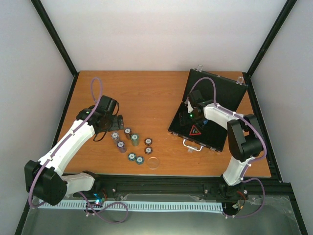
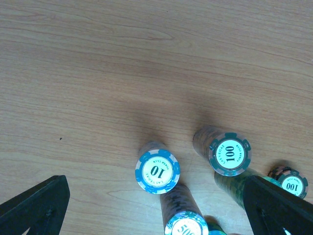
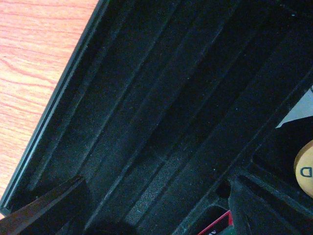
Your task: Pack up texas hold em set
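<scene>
The black case of the texas hold em set lies open at the right, its silver handle toward me. A dark triangular token with a red edge rests inside it. My right gripper hangs open over the case's ribbed grooves, with nothing between its fingers. Several chip stacks stand left of centre. My left gripper is open just above them. In the left wrist view a "10" stack sits between the fingers, apart from both, beside a "100" stack.
A round, pale, see-through disc lies flat near the table's front edge. A cream button marked "D" and a red corner show in the case. Black frame posts rise at the table's back corners.
</scene>
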{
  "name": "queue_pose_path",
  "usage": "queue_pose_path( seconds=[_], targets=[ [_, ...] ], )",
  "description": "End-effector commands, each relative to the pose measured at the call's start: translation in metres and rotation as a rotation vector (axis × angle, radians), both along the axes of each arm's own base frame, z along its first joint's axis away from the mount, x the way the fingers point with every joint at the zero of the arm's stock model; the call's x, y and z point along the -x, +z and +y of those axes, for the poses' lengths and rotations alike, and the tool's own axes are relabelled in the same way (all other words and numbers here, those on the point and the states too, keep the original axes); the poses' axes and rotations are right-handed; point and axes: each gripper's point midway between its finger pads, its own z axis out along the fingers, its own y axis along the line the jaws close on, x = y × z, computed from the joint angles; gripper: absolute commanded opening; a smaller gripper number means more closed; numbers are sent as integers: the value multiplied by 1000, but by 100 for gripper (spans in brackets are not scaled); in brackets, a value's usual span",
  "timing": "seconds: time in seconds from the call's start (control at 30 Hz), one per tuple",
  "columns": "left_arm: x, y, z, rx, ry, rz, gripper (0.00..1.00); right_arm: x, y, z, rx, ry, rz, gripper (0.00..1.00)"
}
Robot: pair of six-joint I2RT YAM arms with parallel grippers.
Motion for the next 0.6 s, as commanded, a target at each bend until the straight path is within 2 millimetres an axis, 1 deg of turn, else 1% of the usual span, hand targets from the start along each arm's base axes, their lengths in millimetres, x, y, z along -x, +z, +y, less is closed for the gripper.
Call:
queue_pose_path(
  seconds=[0.0,0.07,0.17,0.33,0.43,0.57],
  targets=[
    [-3,3,0,-11,-10,-16,100,1,-7,-1,25,11,17,78],
    [-3,3,0,-10,-10,-16,100,6,-12,-7,49,5,34,78],
    [-4,2,-1,-7,-11,-14,100,11,-13,-12,71,-1,37,78],
    [-6,-1,-3,-7,-17,-5,100,11,-13,-20,119,3,39,78],
    [-8,-1,-4,-4,-19,-9,100,8,-10,-17,113,19,28,78],
    [-10,-1,-5,-9,-24,-9,100,0,5,-10,77,45,-19,82]
  ],
)
